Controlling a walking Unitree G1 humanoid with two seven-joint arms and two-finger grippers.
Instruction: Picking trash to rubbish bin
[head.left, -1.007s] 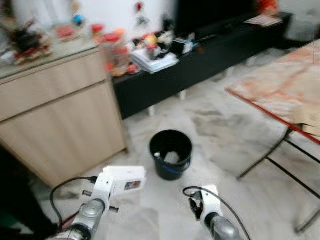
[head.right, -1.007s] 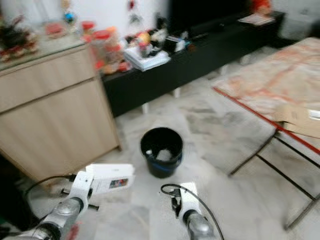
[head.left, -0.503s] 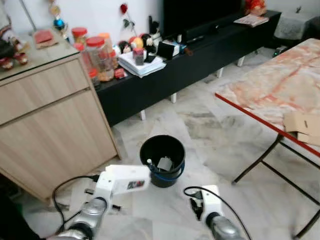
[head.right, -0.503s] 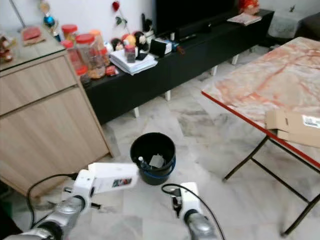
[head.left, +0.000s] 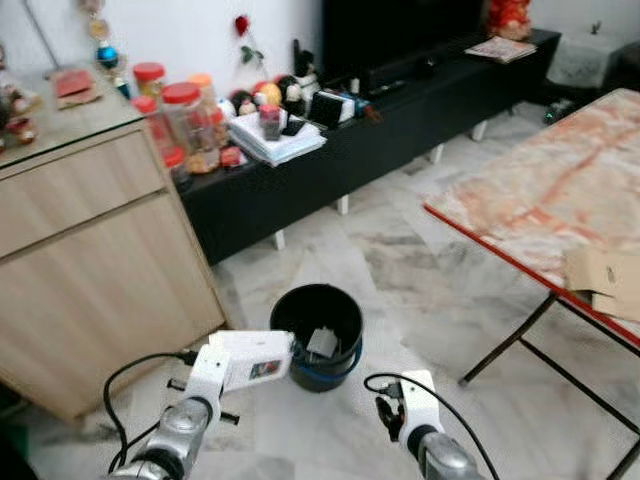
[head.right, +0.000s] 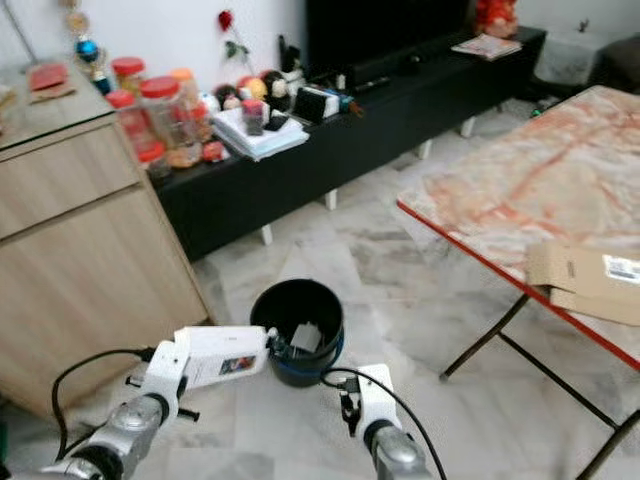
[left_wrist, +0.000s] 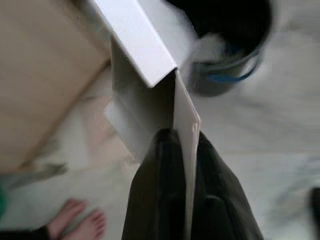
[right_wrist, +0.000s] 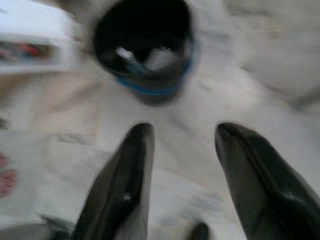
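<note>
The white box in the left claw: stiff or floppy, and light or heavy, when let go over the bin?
The white box looks like thin folded card, probably light. Its panels stay flat in the left claw, so fairly stiff. Long against the black bin, it may catch on the rim.

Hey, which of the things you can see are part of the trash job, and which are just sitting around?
Part of the job:
- white box, clamped in the left gripper
- black bin on the floor, some trash already inside
- right gripper, open and holding nothing

Just lying about:
- flattened cardboard on the marble-top table
- jars
- wooden cabinet
</note>
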